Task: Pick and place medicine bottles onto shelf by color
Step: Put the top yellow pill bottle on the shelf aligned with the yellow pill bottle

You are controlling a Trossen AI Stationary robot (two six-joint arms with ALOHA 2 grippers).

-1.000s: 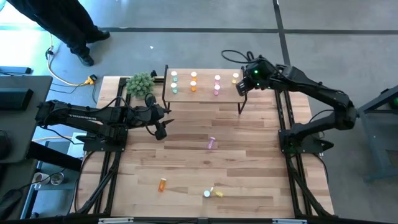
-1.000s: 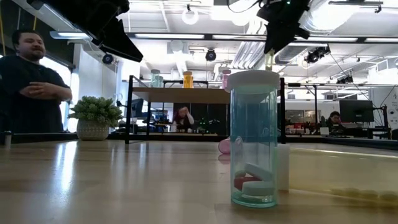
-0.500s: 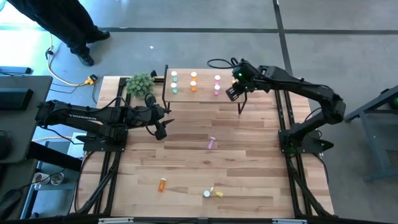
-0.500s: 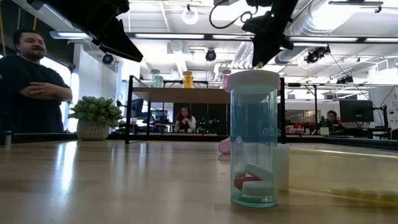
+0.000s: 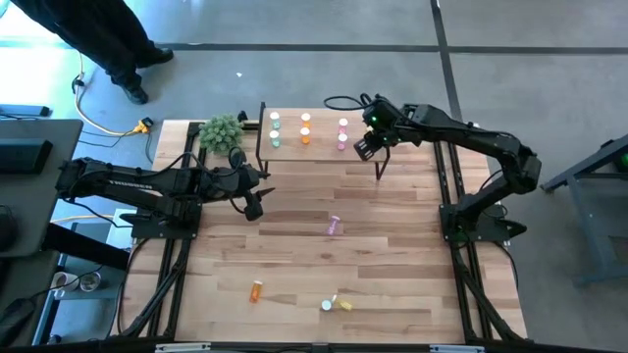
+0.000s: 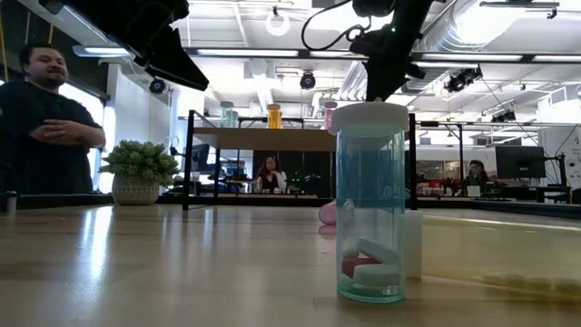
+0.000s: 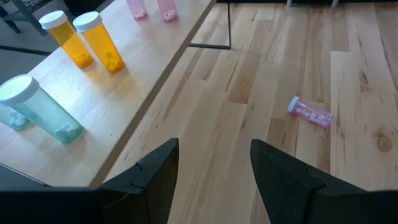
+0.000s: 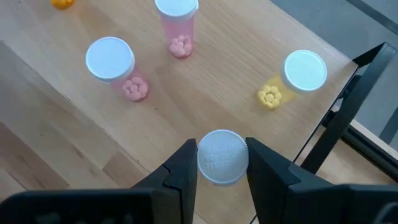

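Right gripper (image 8: 222, 163) is above the shelf (image 5: 324, 147), at its end farthest from the plant (image 5: 222, 130), jaws clamped on a white-capped bottle (image 8: 222, 157) (colour hidden by the cap). On the shelf near it stand one yellow bottle (image 8: 301, 73) and two pink bottles (image 8: 111, 62). Left gripper (image 7: 213, 163) hangs spread and empty beside the shelf's plant end; a pink bottle (image 7: 310, 112) lies on the desk (image 5: 294, 265) ahead.

— How many on the shelf (image 5: 322, 132)?
— Two green bottles (image 5: 275, 140), two orange bottles (image 5: 305, 137), two pink bottles (image 5: 342, 126), one yellow bottle (image 8: 292, 78).
— On the worktop (image 5: 392, 255)?
— Four loose bottles (image 5: 334, 226), one per colour.
— Held?
— One capped bottle (image 8: 222, 157).
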